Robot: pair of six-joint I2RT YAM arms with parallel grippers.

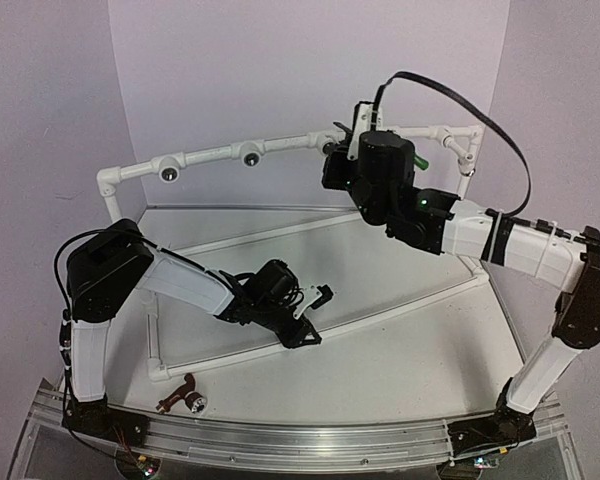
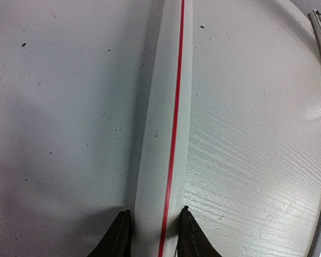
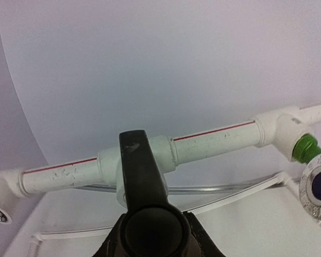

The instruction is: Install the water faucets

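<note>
Where right gripper (image 3: 153, 239) clamps, black faucet (image 3: 142, 174) sits

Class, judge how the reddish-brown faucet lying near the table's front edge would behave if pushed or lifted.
The reddish-brown faucet probably stays rigid and light, being small and solid-looking. Its jutting lever likely stops rolling. Its smooth silvery mouth could slip when pinched.

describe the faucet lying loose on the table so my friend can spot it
Start at the table's near left corner, by the left arm's base. Just inside the metal rail lies a small reddish-brown faucet with a silvery mouth. It is the only faucet loose on the table; the green one sits up on the white pipe frame.
</note>
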